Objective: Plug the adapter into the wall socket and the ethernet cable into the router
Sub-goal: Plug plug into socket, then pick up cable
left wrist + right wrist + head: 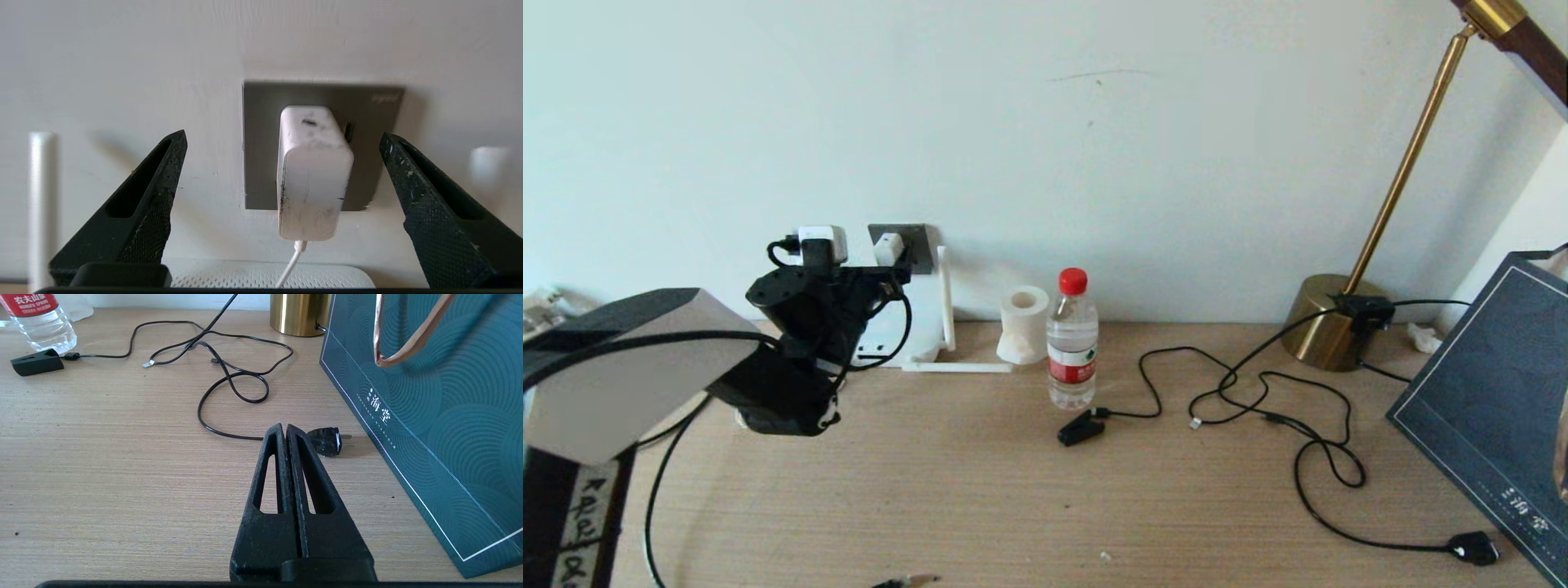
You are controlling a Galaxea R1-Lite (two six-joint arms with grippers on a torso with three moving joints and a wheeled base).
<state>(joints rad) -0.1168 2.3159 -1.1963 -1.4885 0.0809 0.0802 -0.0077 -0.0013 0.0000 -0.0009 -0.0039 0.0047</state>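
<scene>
The white adapter point(888, 247) sits in the dark grey wall socket point(916, 245) on the wall, its thin white cord hanging down. In the left wrist view my left gripper point(282, 134) is open just in front of it, with a finger on each side of the adapter point(312, 179) and a clear gap to it on both. The white router point(269, 275) lies below the socket point(261, 143); two antennas stand upright. The ethernet cable's clear-tipped connector point(1194, 423) lies loose mid-table. My right gripper point(284, 426) is shut and empty, low over the table, out of the head view.
A water bottle point(1072, 343), a tissue roll point(1023, 324) and a black clip-like plug point(1081, 429) stand mid-table. A brass lamp point(1331, 327) and a dark paper bag point(1486, 408) fill the right side. A black power plug point(327, 441) lies just beyond my right fingertips.
</scene>
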